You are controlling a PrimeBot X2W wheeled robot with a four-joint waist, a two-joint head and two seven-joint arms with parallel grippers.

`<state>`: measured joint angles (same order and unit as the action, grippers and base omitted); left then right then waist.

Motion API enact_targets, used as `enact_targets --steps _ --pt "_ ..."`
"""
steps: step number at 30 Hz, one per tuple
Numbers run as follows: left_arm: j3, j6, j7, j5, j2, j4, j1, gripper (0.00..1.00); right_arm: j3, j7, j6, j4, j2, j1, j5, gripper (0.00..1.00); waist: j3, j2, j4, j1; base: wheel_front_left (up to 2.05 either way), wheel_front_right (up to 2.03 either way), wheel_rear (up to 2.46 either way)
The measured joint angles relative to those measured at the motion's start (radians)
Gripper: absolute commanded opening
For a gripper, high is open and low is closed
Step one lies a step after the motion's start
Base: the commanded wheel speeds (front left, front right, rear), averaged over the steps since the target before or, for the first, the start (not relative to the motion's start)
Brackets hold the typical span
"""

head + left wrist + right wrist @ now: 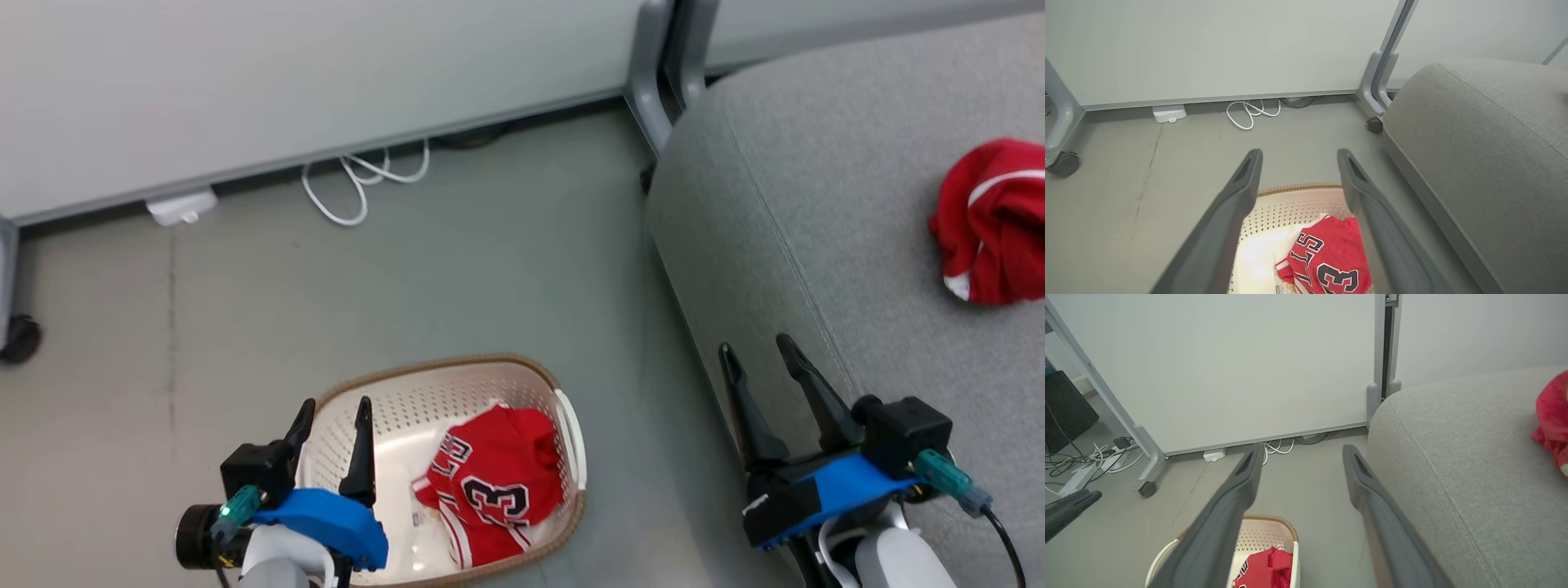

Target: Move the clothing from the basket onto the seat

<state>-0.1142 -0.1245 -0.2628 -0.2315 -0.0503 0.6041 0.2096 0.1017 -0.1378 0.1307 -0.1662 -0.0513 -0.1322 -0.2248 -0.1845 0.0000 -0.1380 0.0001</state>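
Red jersey (494, 482) numbered 23 lies crumpled against the right wall of the basket (441, 363), which stands on the grey floor (408, 269) just left of the seat (816, 204). We see a second red garment (992, 220) bunched on the seat towards its right edge. Our left gripper (336, 404) hovers over the basket's left rim, fingers (359, 449) wide and empty. Our right gripper (755, 345) hangs at the seat's left edge, equally wide, holding nothing.

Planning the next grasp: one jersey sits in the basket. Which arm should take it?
Left, likely. The left gripper hangs open over the basket beside the number 23 jersey; the right gripper sits farther off, at the seat edge.
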Motion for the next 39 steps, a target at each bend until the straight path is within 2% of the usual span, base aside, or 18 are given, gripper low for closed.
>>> enact_targets --steps 6,18,28,39 --pt "-0.046 -0.004 0.0 -0.013 -0.008 0.128 0.097 1.0 0.048 -0.018 0.0 0.008 0.0 -0.061 -0.016 1.0 -0.113 0.0 -0.055 0.0 0.0 0.0 0.0" --pt "-0.134 -0.004 0.0 -0.061 -0.065 0.327 0.309 1.0 0.096 -0.064 0.0 0.036 -0.001 -0.154 -0.042 1.0 -0.368 0.0 -0.158 0.0001 0.0 0.0 0.0" --pt "-0.166 -0.004 0.018 -0.095 -0.099 0.456 0.429 1.0 0.156 -0.101 0.0 0.044 0.0 -0.216 -0.081 1.0 -0.558 0.0 -0.198 0.0001 0.0 0.0 0.0" --pt "-0.188 -0.005 0.013 -0.132 -0.139 0.51 0.49 1.0 0.192 -0.121 0.0 0.051 0.0 -0.249 -0.116 1.0 -0.681 -0.0001 -0.238 0.0 0.0 0.0 0.0"
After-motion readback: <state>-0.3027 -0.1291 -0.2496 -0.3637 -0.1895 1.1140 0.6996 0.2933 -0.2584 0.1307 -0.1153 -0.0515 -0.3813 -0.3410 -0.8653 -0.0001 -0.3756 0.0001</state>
